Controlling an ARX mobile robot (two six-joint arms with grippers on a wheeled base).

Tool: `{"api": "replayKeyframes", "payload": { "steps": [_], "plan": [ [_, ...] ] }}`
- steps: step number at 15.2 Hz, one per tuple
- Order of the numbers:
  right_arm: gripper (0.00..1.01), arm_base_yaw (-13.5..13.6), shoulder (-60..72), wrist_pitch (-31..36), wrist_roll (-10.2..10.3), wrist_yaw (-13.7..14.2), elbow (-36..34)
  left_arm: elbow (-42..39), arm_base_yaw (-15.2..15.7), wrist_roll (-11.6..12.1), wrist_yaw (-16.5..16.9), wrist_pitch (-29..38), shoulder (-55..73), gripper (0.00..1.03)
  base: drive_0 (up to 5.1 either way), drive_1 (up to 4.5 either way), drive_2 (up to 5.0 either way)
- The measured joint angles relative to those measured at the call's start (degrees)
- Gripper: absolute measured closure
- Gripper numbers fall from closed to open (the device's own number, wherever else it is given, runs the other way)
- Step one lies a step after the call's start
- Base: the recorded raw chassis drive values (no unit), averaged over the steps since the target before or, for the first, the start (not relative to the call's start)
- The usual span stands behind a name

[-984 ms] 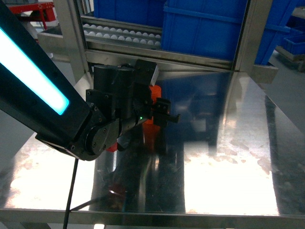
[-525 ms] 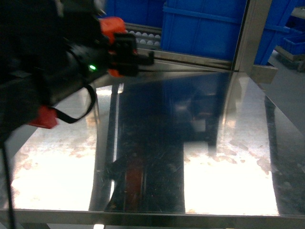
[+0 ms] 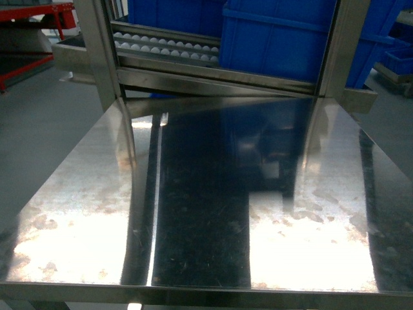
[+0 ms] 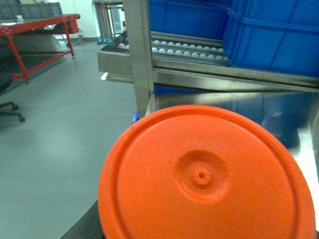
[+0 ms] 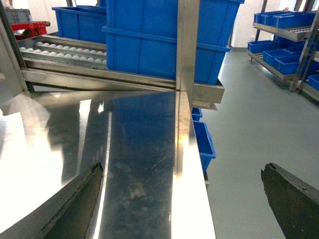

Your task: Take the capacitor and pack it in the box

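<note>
Showing no readable writing anywhere.

No text, label, brand, number or sign can be read in any of the views. The blue bins [image 3: 284,35] on the far rack carry no legible marking, the orange disc [image 4: 204,174] shows only a moulded dimple at its centre, and the steel counter [image 3: 193,213] bears only reflections and stains.

round orange capacitor [image 4: 204,179] filling the left wrist view, flat end toward camera
</note>
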Motion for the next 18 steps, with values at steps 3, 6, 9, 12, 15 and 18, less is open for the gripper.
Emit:
{"api": "replayKeyframes", "payload": {
  "steps": [3, 6, 9, 12, 15, 18],
  "plan": [
    [0.03, 0.0, 0.0, -0.02, 0.0, 0.02, 0.0, -0.09, 0.0, -0.17, 0.11, -0.74, -1.86, 0.59, 0.0, 0.0, 0.0],
    [0.03, 0.0, 0.0, 0.0, 0.0, 0.0, 0.0, -3.76, 6.27, -1.09, 8.44, -4.79, -9.62, 0.59, 0.0, 0.0, 0.0],
    [0.03, 0.0, 0.0, 0.0, 0.0, 0.0, 0.0, -6.38, 10.97, -1.09, 13.73, -9.7, -16.94, 0.59, 0.0, 0.0, 0.0],
    [0.03, 0.0, 0.0, 0.0, 0.0, 0.0, 0.0, -7.78, 14.4, -1.11, 17.0, -14.19, -23.23, 0.59, 0.0, 0.0, 0.0],
    [0.03, 0.0, 0.0, 0.02, 0.0, -0.02, 0.0, -9.57, 21.51, -1.11, 24.2, -16.17, -27.74, 0.59, 0.0, 0.0, 0.0],
    [0.03, -0.02, 0.0, 0.0, 0.0, 0.02, 0.0, -9.57, 21.81, -1.25, 24.74, -21.4, -33.59, 0.59, 0.0, 0.0, 0.0]
  ]
}}
